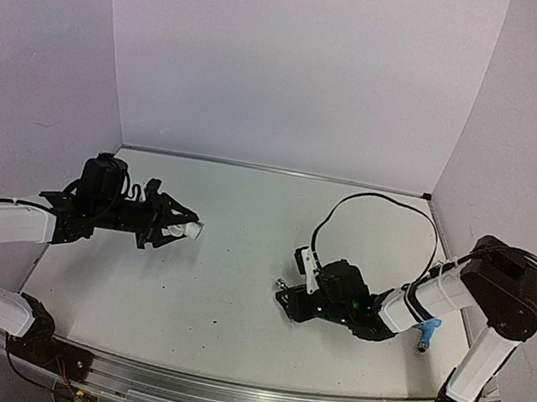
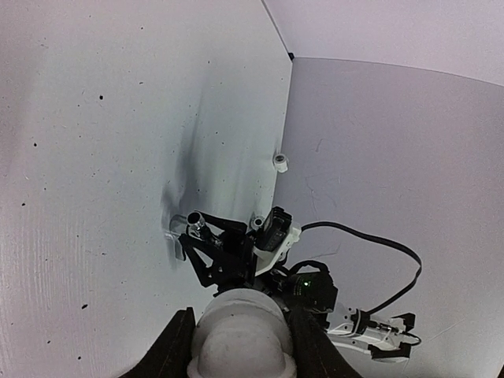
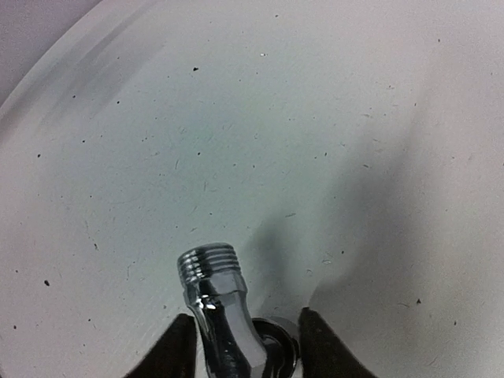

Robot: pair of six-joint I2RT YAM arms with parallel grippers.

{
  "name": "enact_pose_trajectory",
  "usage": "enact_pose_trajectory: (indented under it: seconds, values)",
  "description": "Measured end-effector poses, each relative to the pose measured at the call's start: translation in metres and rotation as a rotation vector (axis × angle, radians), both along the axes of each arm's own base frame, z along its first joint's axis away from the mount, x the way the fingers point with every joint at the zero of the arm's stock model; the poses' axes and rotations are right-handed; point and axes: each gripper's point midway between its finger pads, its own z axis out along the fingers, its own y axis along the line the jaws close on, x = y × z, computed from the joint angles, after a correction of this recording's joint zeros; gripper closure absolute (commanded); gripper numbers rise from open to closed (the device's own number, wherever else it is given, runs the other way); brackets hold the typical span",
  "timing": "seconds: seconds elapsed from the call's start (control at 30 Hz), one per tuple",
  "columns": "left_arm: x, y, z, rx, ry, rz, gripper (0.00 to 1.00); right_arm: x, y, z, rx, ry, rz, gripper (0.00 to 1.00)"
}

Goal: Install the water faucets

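A white desk (image 1: pixel 247 208), flecked with small dark specks, stands inside pale lilac walls (image 1: pixel 299 64) that close it in at the back and on both sides.

The left hand (image 1: pixel 182 228) is held above the desk's left half with its fingers pointing toward the middle. It is clamped on a stubby white plastic cylinder fitting (image 1: pixel 189 231), which sticks out just past the fingertips. In the left wrist view the fitting's rounded white end fills the gap between the two black fingers (image 2: pixel 177 346).

The right hand lies straight ahead of the left hand, well apart from it across bare desk.

The right hand (image 1: pixel 284 296) sits low over the desk's right half and points back toward the left hand. It grips a shiny silver metal faucet (image 3: pixel 211 276). In the right wrist view the faucet's body is pinched between the fingers, and its threaded end juts forward past the fingertips, close above the desk. Whether the faucet touches the surface cannot be told. A black cable (image 1: pixel 379 202) loops up and over behind this hand.

Behind the right hand, just beside its white forearm, a light blue faucet (image 1: pixel 427 329) lies on the desk, partly hidden by the arm. In the left wrist view a small white fitting (image 2: pixel 279 161) stands beyond the right hand, where the desk meets the wall.
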Motion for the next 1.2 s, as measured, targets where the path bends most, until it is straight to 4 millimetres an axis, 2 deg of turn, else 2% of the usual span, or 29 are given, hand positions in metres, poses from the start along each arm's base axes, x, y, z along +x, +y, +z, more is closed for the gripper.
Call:
enact_pose_trajectory:
  seconds: [0.07,0.2,0.43,0.5,0.63,0.67,0.73,0.8,0.83,1.0,1.1,1.2]
  values:
    - [0.001,-0.001,0.002,-0.010,0.000,0.002,1.00,0.001,-0.001,-0.001,-0.007,-0.006,-0.007,0.83]
    - [0.001,-0.002,0.007,-0.031,-0.003,-0.002,1.00,0.008,0.000,0.005,0.010,-0.041,-0.027,1.00]
    - [0.001,-0.005,0.015,-0.075,-0.002,-0.006,1.00,0.009,0.000,0.008,-0.002,-0.068,-0.020,1.00]
    - [0.000,-0.007,0.019,-0.091,-0.011,-0.017,1.00,0.003,0.002,0.013,-0.024,-0.087,0.049,1.00]
    - [0.000,-0.010,0.030,-0.127,-0.032,-0.030,1.00,-0.010,0.028,0.059,-0.025,-0.173,0.276,1.00]
    - [0.001,-0.012,0.039,-0.147,-0.059,-0.034,1.00,-0.006,0.048,0.090,-0.025,-0.230,0.373,1.00]
    - [0.002,-0.012,0.052,-0.169,-0.100,-0.037,1.00,0.000,0.068,0.129,-0.026,-0.311,0.461,1.00]
    - [0.003,-0.011,0.082,-0.211,-0.195,-0.037,1.00,0.007,0.091,0.193,-0.022,-0.454,0.555,1.00]
    - [0.003,-0.010,0.093,-0.225,-0.232,-0.035,1.00,0.009,0.096,0.218,-0.025,-0.516,0.585,1.00]
    - [0.001,-0.003,0.160,-0.322,-0.417,-0.005,1.00,0.014,0.103,0.305,-0.110,-0.754,0.673,1.00]
    - [0.005,-0.003,0.180,-0.384,-0.404,0.014,1.00,0.016,0.103,0.324,-0.195,-0.857,0.716,1.00]
    - [0.011,-0.007,0.175,-0.415,-0.322,0.025,1.00,0.023,0.106,0.324,-0.299,-0.916,0.745,1.00]
